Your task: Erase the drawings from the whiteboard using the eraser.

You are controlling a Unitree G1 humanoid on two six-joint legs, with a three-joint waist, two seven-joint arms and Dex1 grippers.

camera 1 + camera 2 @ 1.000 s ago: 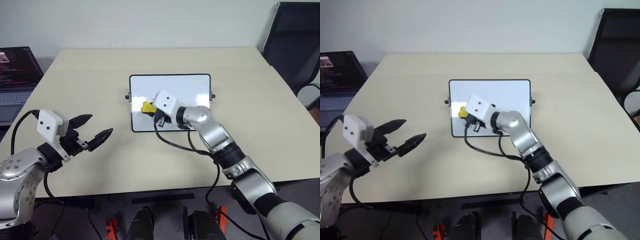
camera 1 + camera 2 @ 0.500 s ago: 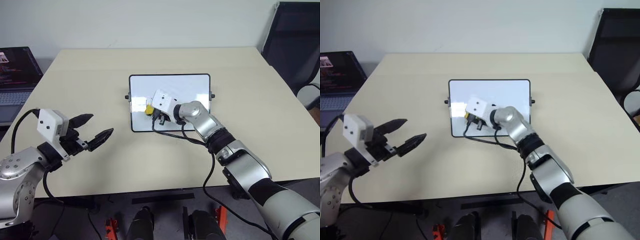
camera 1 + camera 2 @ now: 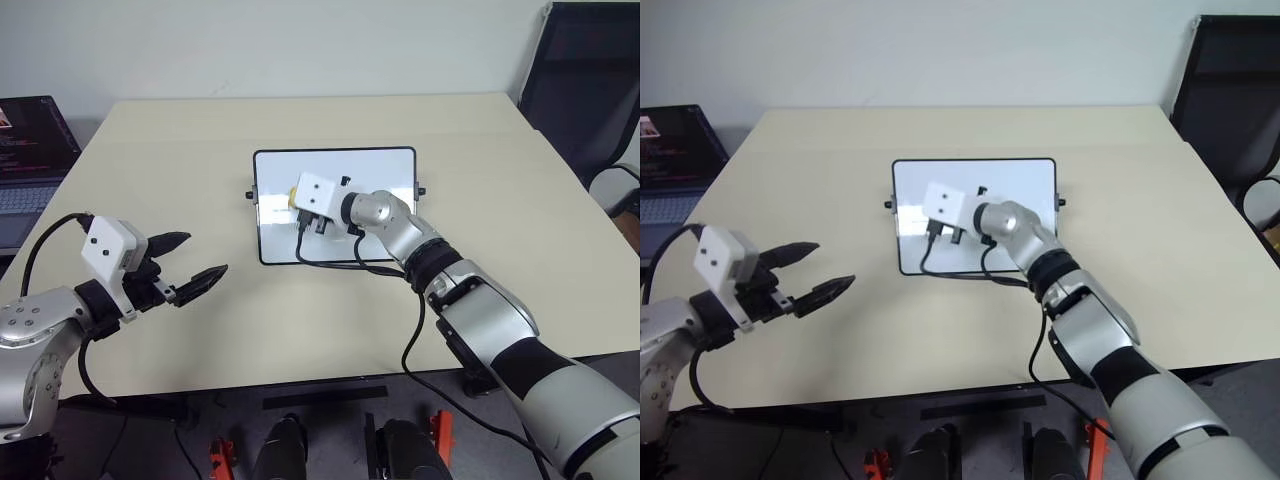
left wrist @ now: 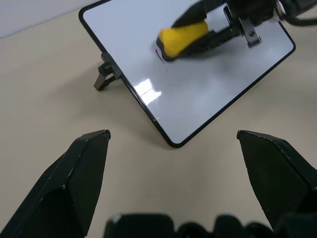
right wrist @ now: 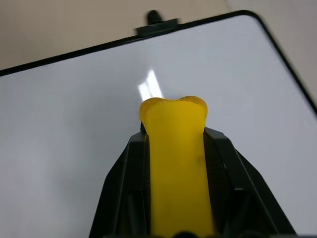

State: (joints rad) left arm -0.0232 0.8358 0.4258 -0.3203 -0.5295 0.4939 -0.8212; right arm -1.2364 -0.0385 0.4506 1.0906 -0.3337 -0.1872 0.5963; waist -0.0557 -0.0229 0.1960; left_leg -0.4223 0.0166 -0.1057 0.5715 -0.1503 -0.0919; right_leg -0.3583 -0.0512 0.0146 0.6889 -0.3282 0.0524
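Observation:
The whiteboard (image 3: pixel 385 172) stands tilted in the middle of the table, with a small black knob (image 3: pixel 249 195) on its left side. My right gripper (image 5: pixel 174 134) is shut on the yellow eraser (image 3: pixel 292 200), and the eraser's tip presses on the board's left half. In the left wrist view a thin dark stroke of the drawings (image 4: pixel 158 53) sits right beside the eraser (image 4: pixel 182 37). The rest of the board that I can see is white. My left gripper (image 3: pixel 203 254) hovers open over the table, left of and nearer than the board, holding nothing.
The tan table (image 3: pixel 500 200) extends on all sides of the board. A laptop (image 3: pixel 30 150) stands beyond the table's left edge. A black chair (image 3: pixel 590 90) stands at the far right. My right arm's black cable (image 3: pixel 340 262) droops across the board's near edge.
My right gripper has slid the eraser from the board's near left part toward its far side and rolled its wrist. The left gripper has stayed put, still open.

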